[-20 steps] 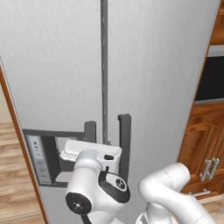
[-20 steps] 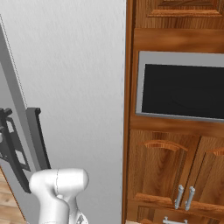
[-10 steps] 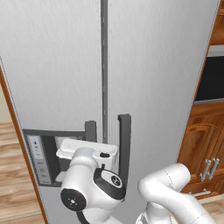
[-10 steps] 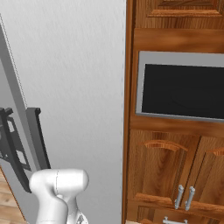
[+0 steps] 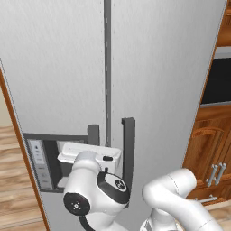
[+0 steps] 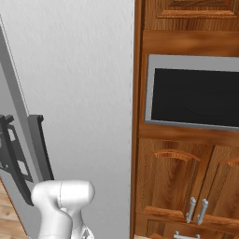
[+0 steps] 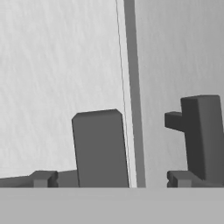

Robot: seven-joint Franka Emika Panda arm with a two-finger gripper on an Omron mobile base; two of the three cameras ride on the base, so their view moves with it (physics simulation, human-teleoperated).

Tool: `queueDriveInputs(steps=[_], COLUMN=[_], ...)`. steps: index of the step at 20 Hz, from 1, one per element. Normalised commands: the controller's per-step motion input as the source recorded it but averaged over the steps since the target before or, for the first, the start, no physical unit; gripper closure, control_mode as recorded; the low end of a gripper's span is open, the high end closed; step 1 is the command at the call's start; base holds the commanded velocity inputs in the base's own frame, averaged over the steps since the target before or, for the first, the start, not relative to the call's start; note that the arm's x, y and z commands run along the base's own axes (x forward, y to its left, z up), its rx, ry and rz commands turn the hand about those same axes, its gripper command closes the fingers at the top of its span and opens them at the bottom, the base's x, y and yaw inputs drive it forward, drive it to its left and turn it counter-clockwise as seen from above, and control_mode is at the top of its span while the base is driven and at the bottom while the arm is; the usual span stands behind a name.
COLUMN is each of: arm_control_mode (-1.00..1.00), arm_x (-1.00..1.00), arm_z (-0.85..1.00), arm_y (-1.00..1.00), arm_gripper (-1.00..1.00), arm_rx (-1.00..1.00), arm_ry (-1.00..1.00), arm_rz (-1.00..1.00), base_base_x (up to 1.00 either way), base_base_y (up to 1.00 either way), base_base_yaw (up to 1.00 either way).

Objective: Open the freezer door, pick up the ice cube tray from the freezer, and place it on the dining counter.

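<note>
The arm has shifted slightly left since a second ago, and the tool (image 7: 109,179) has spread — its tips stand wide apart, straddling the handle (image 7: 99,148) of the freezer door (image 5: 58,76), gripping nothing. Door: brushed silver, shut, flat. Handle: dark grey, squared, beside the door's recessed dispenser (image 5: 45,162).

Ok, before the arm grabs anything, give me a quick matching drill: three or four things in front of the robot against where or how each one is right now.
Things:
1. brushed-silver freezer door
2. dark grey vertical handle of that door
3. recessed dispenser panel
4. black-fronted built-in oven

States or places:
A. set in the wooden cabinets right of the fridge
B. shut
C. low on the left door
D. between the open gripper tips in the hand view

Pairs: 1-B, 2-D, 3-C, 4-A
</note>
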Motion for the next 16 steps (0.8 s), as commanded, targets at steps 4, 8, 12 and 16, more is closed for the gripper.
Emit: queueDriveInputs(steps=[4, 8, 12, 16], arm_control_mode=[-1.0, -1.0, -1.0, -1.0], arm_x=[0.09, 0.1, 0.11, 0.15], arm_z=[0.0, 0.0, 0.0, 0.0], arm_y=[-0.04, -0.05, -0.02, 0.0], arm_gripper=[-1.0, -1.0, -1.0, -1.0], arm_rx=[0.0, 0.0, 0.0, 0.0], arm_ry=[0.0, 0.01, 0.0, 0.0], arm_rz=[0.02, 0.02, 0.01, 0.0], base_base_x=[0.0, 0.0, 0.0, 0.0], base_base_y=[0.0, 0.0, 0.0, 0.0], base_base_yaw=[0.0, 0.0, 0.0, 0.0])
